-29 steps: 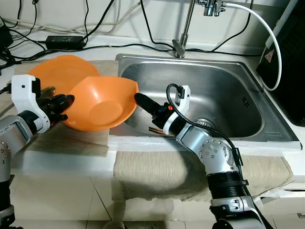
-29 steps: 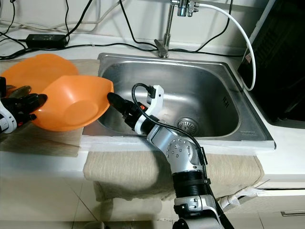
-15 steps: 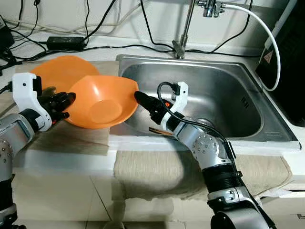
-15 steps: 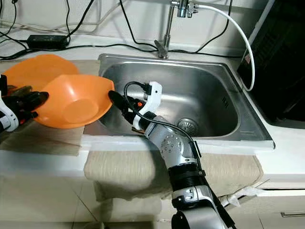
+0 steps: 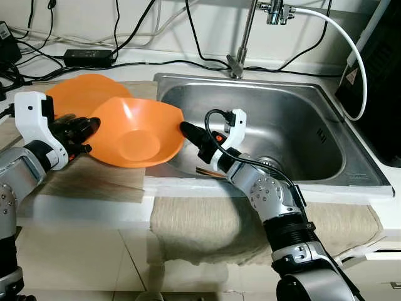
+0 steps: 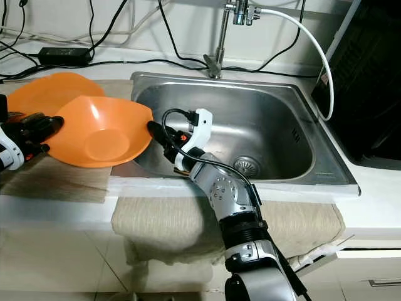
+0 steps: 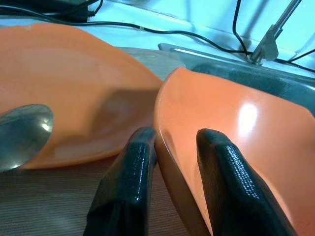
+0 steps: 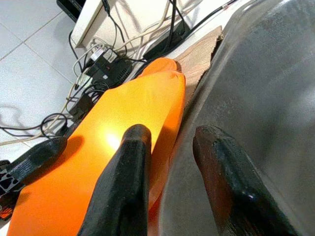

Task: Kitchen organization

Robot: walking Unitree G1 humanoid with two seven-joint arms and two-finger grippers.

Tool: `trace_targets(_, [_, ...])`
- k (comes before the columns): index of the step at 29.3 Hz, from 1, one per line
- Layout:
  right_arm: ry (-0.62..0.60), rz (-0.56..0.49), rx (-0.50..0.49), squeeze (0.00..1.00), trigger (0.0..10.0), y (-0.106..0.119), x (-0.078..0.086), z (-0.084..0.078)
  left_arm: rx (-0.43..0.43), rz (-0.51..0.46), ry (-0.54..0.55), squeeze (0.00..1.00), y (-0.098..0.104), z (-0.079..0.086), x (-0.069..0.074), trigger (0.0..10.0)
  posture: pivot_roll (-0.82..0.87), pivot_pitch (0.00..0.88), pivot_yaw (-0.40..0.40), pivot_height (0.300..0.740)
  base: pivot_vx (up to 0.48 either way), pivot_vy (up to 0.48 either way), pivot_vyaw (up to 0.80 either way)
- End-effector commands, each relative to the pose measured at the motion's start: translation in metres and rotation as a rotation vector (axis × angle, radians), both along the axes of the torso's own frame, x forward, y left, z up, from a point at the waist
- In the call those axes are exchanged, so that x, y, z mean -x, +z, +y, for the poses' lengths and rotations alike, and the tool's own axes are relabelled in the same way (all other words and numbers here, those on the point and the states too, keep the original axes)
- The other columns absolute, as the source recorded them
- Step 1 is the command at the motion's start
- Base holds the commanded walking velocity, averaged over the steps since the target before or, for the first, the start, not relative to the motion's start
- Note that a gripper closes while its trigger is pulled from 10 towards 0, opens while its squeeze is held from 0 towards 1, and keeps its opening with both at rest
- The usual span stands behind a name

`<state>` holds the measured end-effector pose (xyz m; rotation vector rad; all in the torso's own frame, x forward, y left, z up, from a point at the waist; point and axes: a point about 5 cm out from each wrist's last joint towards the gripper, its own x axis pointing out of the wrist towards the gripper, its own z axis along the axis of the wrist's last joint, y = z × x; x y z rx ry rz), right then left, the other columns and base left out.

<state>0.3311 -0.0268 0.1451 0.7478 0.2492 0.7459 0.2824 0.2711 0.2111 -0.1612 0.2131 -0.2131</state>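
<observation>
An orange bowl [image 5: 135, 135] hangs over the counter by the sink's left edge, nearly level. My left gripper [image 5: 88, 135] is shut on its left rim; in the left wrist view the two fingers [image 7: 140, 147] pinch the rim between them. My right gripper [image 5: 186, 130] reaches out of the sink to the bowl's right rim. Its fingers [image 8: 133, 142] stand apart astride that rim, one over the bowl's inside, one on the sink side. Behind lies a second orange bowl [image 5: 81, 94] with a metal spoon [image 7: 24, 130] in it.
The steel sink [image 5: 294, 125] holds chopsticks [image 5: 205, 170] near its front wall, below the faucet [image 5: 241, 44]. Cables and a power adapter [image 5: 88, 55] run along the back wall. A cloth [image 5: 207, 226] hangs over the counter front. A black appliance [image 5: 382, 94] stands on the right.
The bowl has kept nearly the same tilt and place. My right gripper has turned slightly at its right rim. The left gripper keeps its hold.
</observation>
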Motion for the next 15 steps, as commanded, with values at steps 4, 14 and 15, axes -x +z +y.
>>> trace_targets(4, [0.048,0.03,-0.061,0.0,0.0,0.0071,0.0025,0.0261,0.018,0.038,-0.04,0.74,-0.0073,-0.009,-0.0003,0.0,0.22,0.0,-0.059,0.74,0.0,0.0,0.0])
trace_targets(14, [0.043,0.033,-0.077,0.0,0.0,0.0063,0.0028,0.0246,0.026,0.036,-0.044,0.73,-0.0071,-0.0098,-0.0002,0.0,0.22,0.0,-0.059,0.74,0.0,0.0,0.0])
trace_targets(15, [0.043,0.034,-0.08,0.0,0.0,0.0064,0.0028,0.0244,0.027,0.036,-0.045,0.73,-0.0072,-0.0099,-0.0002,0.0,0.22,0.0,-0.059,0.74,0.0,0.0,0.0])
